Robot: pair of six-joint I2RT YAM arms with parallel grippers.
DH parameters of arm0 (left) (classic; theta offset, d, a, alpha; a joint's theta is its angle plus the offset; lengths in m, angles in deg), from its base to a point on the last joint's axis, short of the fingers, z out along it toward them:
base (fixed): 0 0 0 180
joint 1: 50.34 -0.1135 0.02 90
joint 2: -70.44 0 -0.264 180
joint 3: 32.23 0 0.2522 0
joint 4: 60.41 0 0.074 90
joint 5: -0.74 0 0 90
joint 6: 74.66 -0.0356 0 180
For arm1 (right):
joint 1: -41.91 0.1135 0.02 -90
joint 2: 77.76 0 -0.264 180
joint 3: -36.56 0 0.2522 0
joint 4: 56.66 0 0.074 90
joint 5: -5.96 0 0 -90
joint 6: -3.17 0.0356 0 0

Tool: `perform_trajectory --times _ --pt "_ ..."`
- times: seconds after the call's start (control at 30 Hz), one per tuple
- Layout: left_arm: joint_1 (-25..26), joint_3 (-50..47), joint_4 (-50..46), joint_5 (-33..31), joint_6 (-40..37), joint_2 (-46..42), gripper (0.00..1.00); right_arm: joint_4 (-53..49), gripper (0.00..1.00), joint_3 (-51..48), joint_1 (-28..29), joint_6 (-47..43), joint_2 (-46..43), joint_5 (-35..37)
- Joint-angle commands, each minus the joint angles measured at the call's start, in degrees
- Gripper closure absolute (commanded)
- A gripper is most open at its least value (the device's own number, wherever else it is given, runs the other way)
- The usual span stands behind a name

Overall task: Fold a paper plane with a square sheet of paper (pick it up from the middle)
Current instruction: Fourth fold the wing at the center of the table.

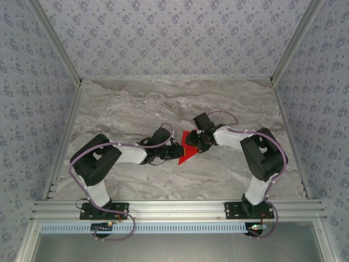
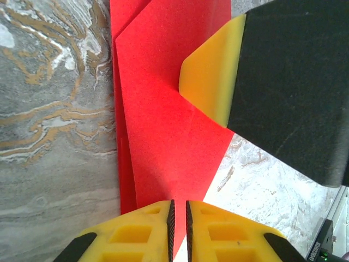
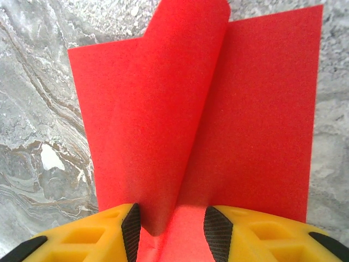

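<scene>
1. Top view. The paper [image 1: 186, 155], a red pointed shape, lies at the centre of the table [image 1: 136, 103]. The left gripper [image 1: 175, 150] meets it at its 9 o'clock edge. The right gripper [image 1: 199, 143] sits over its 1 o'clock corner. Likely hazard: the arms work nose to nose, so a small overshoot by either could knock the fingers together and shove the paper.

2. Left wrist view. The left gripper [image 2: 178, 226], at 6 o'clock, has its jaws almost together, with a thin slit between them. The paper [image 2: 163, 136], folded in layers, runs up to the tips; whether an edge is pinched there cannot be told. One of the right arm's fingers [image 2: 210, 76] lies over the paper at 2 o'clock. Likely hazard: if this hold is loose, the layers may slide when the fold is worked, and the crease would land off-line.

3. Right wrist view. The right gripper [image 3: 172, 234], at 6 o'clock, stands part open astride a raised flap [image 3: 180, 82] that curls toward 12 o'clock. The pad at 7 o'clock touches the flap and the pad at 5 o'clock stands apart, so nothing is clamped. The rest of the paper lies flat on the table. Likely hazards: closing on the soft curl could press a stray crease. Dragging it sideways could skew the fold or, against the left arm's hold, tear the thin paper.
</scene>
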Motion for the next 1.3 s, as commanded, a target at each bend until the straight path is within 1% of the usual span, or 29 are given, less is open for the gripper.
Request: perform_trajectory --times 0.0,1.07,1.27 --pt "0.2 1.3 -2.2 -1.4 -1.3 0.7 0.84 -9.8 0.54 -4.8 0.5 0.8 9.1 6.7" --pt "0.2 1.8 -5.2 -2.0 -1.9 2.2 0.84 -13.5 0.55 -1.4 2.2 0.8 14.6 8.4" --pt "0.2 2.2 -6.7 -2.3 -2.0 2.5 0.85 -15.4 0.55 -0.3 3.2 0.8 15.7 10.3"
